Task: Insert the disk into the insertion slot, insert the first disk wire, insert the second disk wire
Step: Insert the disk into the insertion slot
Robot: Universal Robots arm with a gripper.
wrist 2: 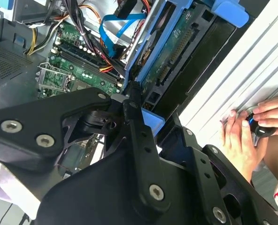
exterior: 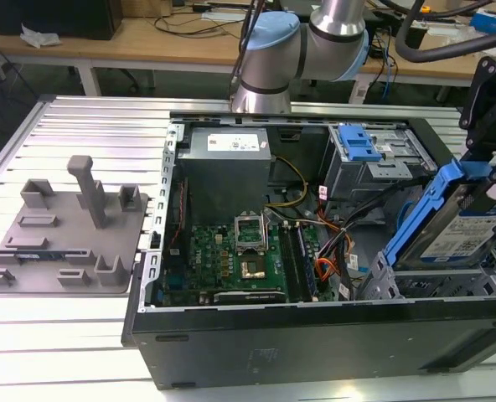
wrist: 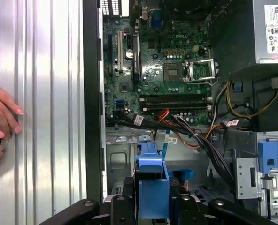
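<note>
So the gripper (exterior: 485,159) is clamped on the disk (exterior: 462,230) up at its high end. In the first wrist view you can see the black fingers (wrist: 122,208) pinching the blue carrier edge from both sides. The disk isn't lying flat. It's tilted pretty steeply, with the high end toward the exterior view's right and the low end down at the mouth of the insertion slot (exterior: 424,283), the grey perforated cage in the near corner of the open PC case (exterior: 315,343). Can't tell if the low edge is actually touching the metal or just above it. The second wrist view shows the drive's underside, green board and all, with the blue frame around it. A bundle of cables (exterior: 336,251) (orange, blue, black) sits between the motherboard (exterior: 240,251) and the cage, just beside the disk's low end. The taller bay with the blue latch (exterior: 361,144) is further back, next to the power supply (exterior: 227,155). The case sits on a slotted aluminium bench (exterior: 64,335), and a grey plastic fixture tray (exterior: 64,234) lies beside it on the exterior view's left. A person's hand (wrist 2: 242,136) rests on the bench outside the case, fingers around some small dark thing I can't make out.
</note>
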